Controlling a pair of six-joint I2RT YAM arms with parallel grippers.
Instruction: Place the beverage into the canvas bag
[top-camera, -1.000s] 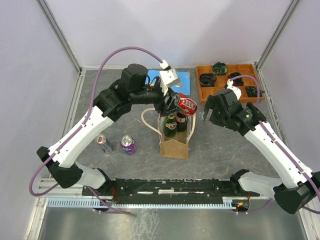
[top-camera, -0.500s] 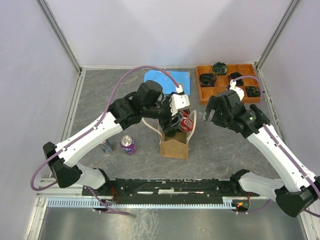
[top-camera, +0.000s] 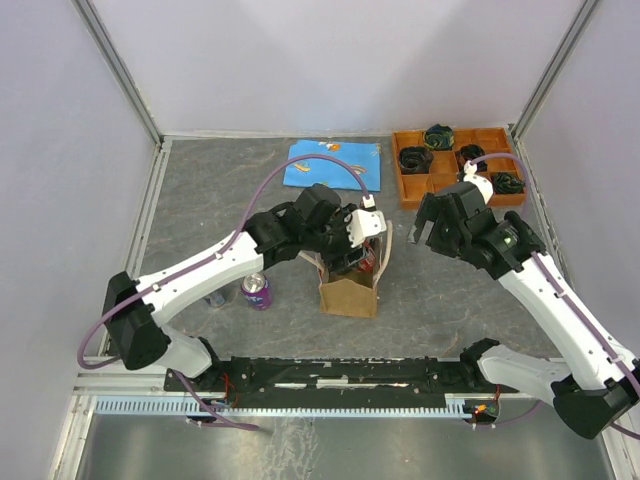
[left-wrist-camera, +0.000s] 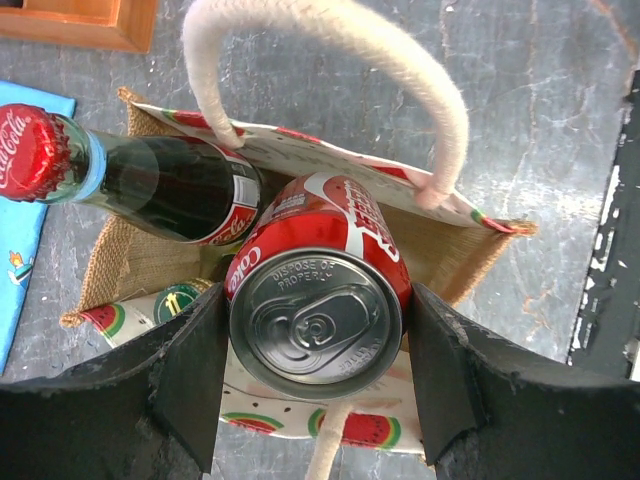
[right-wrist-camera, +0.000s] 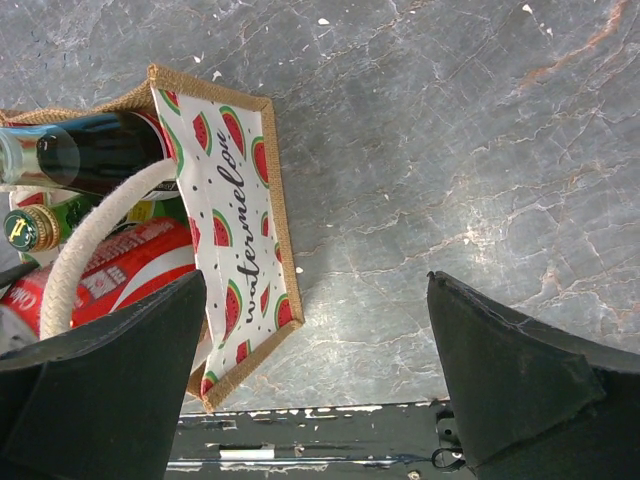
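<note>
Looking down from the left wrist, we see the red can (left-wrist-camera: 318, 300) held tight between the two black fingers of the left gripper (left-wrist-camera: 318, 345). The can is shiny red with a silver top and a pull tab. Its bottom end points down into the open mouth of the canvas bag (left-wrist-camera: 120, 265), right beside a dark glass bottle (left-wrist-camera: 170, 185) that leans inside.

We can read "Coke" on the can's side and "DISPOSE OF PROPERLY" on its top. The bottle's red cap says "Coca-Cola".

From the right wrist we see the bag's white side with little watermelon slices and the word "watermelon". A green bottle cap (right-wrist-camera: 25, 228) shows there too. The right gripper (right-wrist-camera: 315, 290) is wide open with nothing in it, above the grey table (right-wrist-camera: 450, 150) beside the bag.

The top view shows a purple can (top-camera: 256, 290) standing left of the bag, a blue cloth (top-camera: 333, 163) and an orange tray (top-camera: 455, 165) at the back.
</note>
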